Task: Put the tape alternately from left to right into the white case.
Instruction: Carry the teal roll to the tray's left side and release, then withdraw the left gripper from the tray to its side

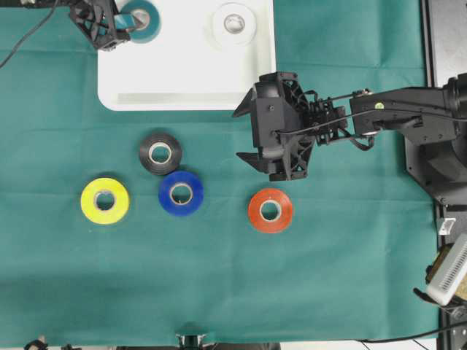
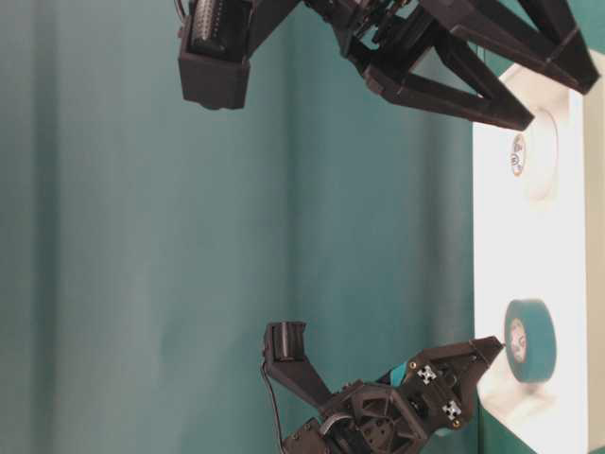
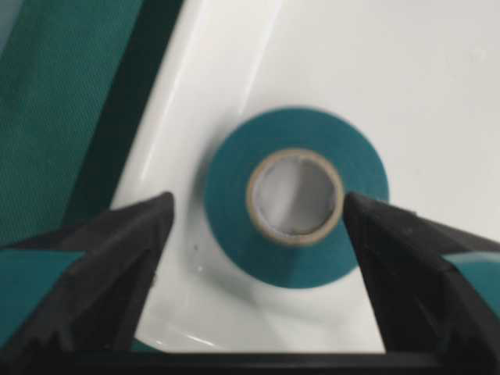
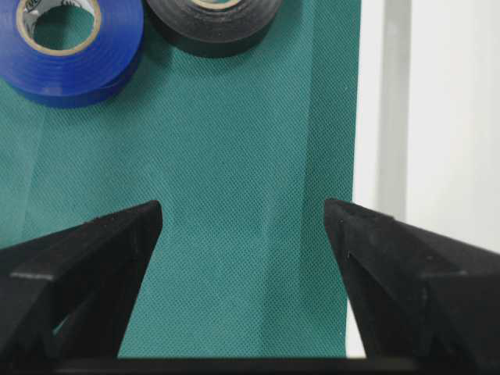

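Your right gripper (image 1: 246,136) hung with its fingers spread apart and holding nothing, over bare green cloth (image 1: 350,240) just off the white case's (image 1: 182,80) near rim. The red-orange roll (image 1: 270,210) lay flat nearest to it, a little behind and to one side of the fingertips; the blue roll (image 1: 181,193) and black roll (image 1: 160,152) sat ahead of them, touching each other, with the yellow roll (image 1: 105,200) beyond. Nothing stood between that gripper and the red-orange roll. Your left gripper (image 3: 258,215) was open just short of the teal roll (image 3: 297,197), which rested inside the case near its corner, apart from the white roll (image 1: 233,25)
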Tool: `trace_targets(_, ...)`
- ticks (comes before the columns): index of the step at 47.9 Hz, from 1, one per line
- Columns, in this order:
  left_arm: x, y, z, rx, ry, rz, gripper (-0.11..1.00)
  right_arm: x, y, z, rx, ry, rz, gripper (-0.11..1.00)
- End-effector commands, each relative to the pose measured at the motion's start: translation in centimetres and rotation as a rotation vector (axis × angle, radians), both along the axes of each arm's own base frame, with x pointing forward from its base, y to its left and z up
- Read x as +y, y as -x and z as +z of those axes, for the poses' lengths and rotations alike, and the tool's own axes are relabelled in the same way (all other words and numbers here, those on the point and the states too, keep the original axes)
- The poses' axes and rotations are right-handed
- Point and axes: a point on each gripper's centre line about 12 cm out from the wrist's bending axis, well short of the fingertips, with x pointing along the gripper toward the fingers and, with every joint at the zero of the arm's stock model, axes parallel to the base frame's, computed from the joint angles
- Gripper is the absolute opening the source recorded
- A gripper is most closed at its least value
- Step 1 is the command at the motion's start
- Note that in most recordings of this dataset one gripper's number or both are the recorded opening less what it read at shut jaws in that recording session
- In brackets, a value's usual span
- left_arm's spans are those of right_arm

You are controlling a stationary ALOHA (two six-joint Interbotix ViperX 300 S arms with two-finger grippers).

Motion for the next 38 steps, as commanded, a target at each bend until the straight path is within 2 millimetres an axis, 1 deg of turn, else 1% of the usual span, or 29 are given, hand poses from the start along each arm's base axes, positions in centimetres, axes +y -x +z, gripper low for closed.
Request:
trace_targets(1, 0.3, -0.3, 1.2, -0.035, -0.023, 0.002, 0.99, 0.1, -0.5, 1.0, -0.035, -0.001, 0.006, 0.84)
trace_targets(16, 0.3, -0.3, 1.3, -0.036, -0.024, 0.002, 1.00, 0.1, -0.4, 0.9, -0.033, 0.000, 0.007, 0.84)
trace_targets(22, 0.1, -0.3, 1.8, -0.048, -0.027, -0.001, 1.00, 0.1, -0.4, 0.9, -0.032, -0.001, 0.006, 0.84)
trace_targets(30, -1.5, -0.4, 3.0, -0.074, -0.038, -0.035, 1.00, 0.1, -0.4, 0.9, -0.032, -0.001, 0.006, 0.84)
trace_targets(38, -4.0, -0.2, 3.9, -0.092, -0.043, -0.091, 1.00, 0.1, -0.4, 0.9, -0.032, 0.000, 0.007, 0.84)
